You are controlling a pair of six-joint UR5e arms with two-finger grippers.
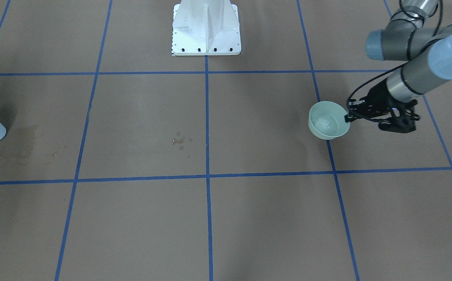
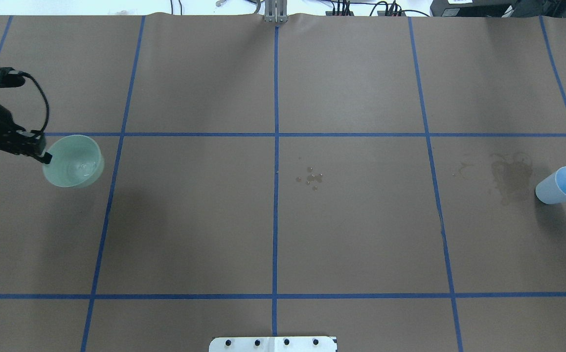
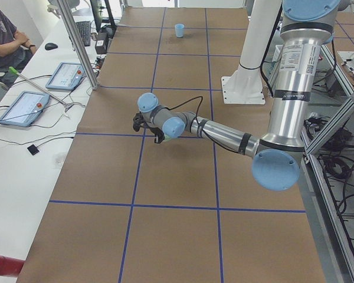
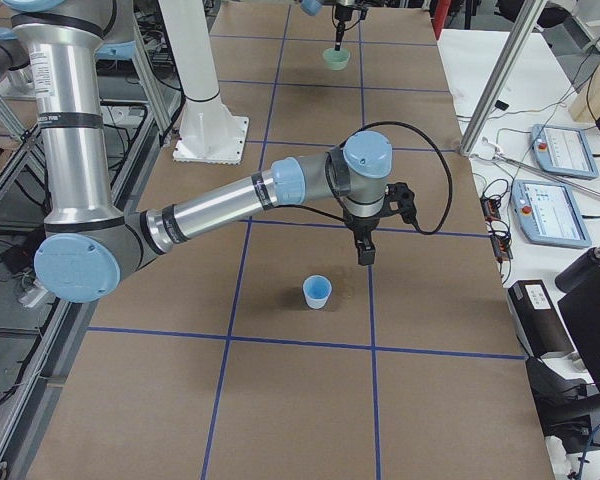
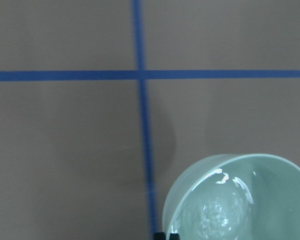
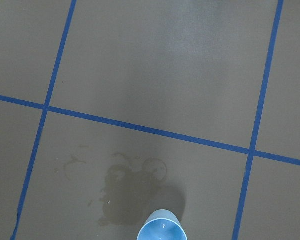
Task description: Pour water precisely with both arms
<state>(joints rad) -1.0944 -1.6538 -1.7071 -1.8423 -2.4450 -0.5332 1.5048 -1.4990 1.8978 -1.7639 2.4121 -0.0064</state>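
Note:
My left gripper [image 1: 349,115] is shut on the rim of a pale green bowl [image 1: 328,120], at the table's left side in the overhead view [image 2: 73,161]. A little water [image 5: 215,217] glints in the bowl's bottom. The bowl is held above the table. The left wrist view shows the bowl [image 5: 250,190] at lower right. A light blue cup [image 2: 561,185] stands at the table's right side. My right gripper [image 4: 365,255] hangs above the table just beyond the cup [image 4: 318,292]; it shows only in the exterior right view, so I cannot tell whether it is open or shut.
A dark wet stain [image 2: 510,178] lies beside the cup and also shows in the right wrist view [image 6: 125,192]. Small water drops [image 2: 312,178] sit near the table's middle. The white pedestal [image 1: 206,27] stands at the robot's edge. A person [image 3: 3,35] and tablets are at a side desk.

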